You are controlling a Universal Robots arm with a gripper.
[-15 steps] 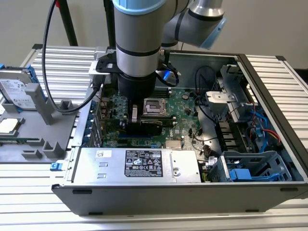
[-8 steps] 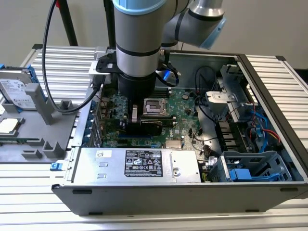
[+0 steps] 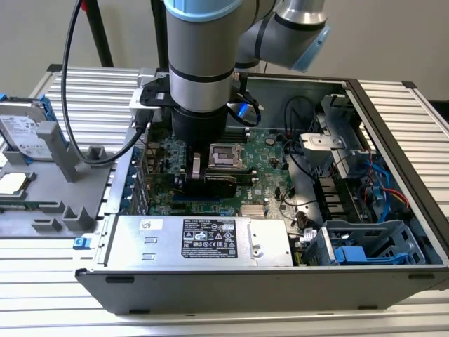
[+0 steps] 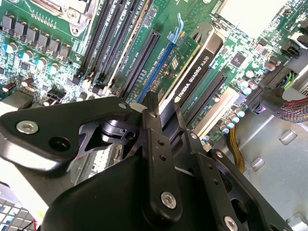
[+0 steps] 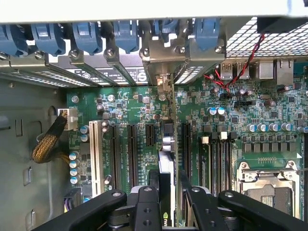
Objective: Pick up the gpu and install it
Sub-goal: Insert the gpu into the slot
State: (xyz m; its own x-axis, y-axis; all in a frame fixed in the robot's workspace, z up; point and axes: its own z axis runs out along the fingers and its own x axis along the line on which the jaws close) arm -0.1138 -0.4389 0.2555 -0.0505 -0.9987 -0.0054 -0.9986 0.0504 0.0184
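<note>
The gpu stands on edge inside the open computer case, its black shroud and green card lined up along the blue expansion slot of the motherboard. My gripper is shut on the card's upper edge, a black finger on each side. In the first wrist view the gpu is seen edge-on between the fingers, with its silver bracket at the case's rear slot openings. From the exterior view the gripper hangs over the board's middle. Whether the card is fully seated I cannot tell.
A silver power supply lies along the case's near side. The CPU socket sits just behind the gripper, with memory slots beside the card. Cables and a blue drive cage fill the exterior view's right. A hard drive rests outside.
</note>
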